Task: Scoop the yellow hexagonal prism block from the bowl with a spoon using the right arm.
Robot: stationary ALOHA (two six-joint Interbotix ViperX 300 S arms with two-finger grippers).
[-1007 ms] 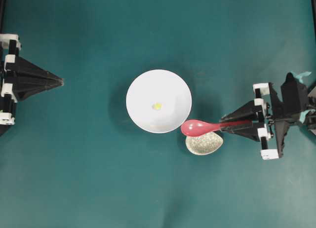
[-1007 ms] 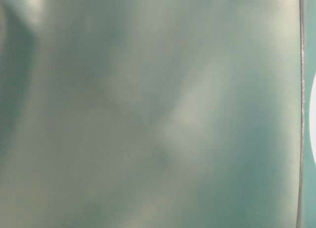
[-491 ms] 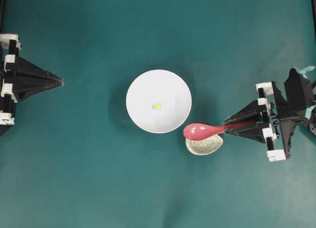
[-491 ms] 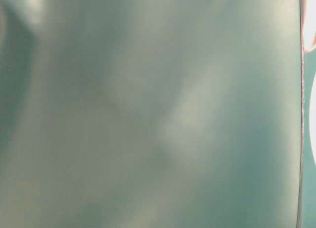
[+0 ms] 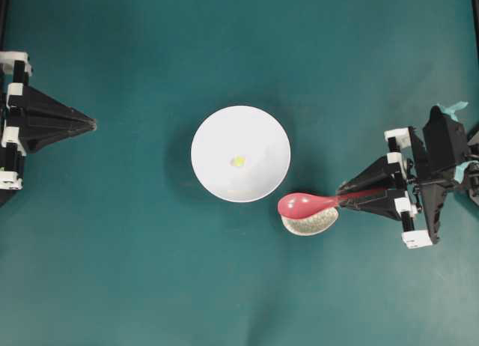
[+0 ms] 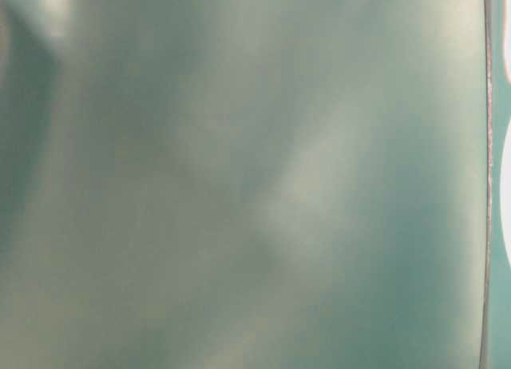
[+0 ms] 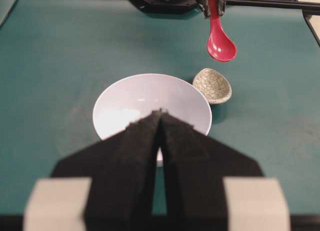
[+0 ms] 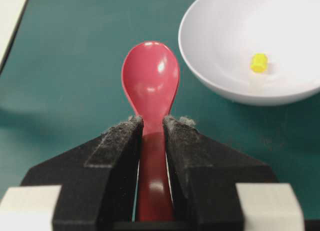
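Right pincer (image 8: 152,127) is clamped on the handle of the spoon (image 8: 150,76), padded jaws on either side of it, scoop facing up and projecting forward, clear of the tabletop (image 5: 135,271). In the overhead view the scoop hangs above the small speckled dish (image 5: 309,223), just beside the bowl (image 5: 240,153) but outside its rim.

The yellow hexagonal prism block (image 8: 258,62) lies alone near the middle of the bowl floor.

Left pincer (image 7: 160,116) has its jaws pressed together and holds nothing.

Handling assessment: the block looks light, rigid and smooth, and probably slides on the glazed surface instead of climbing into the scoop. The spoon appears to be stiff, glossy plastic, so it may twist in the pads. The table-level view is blurred and unusable.
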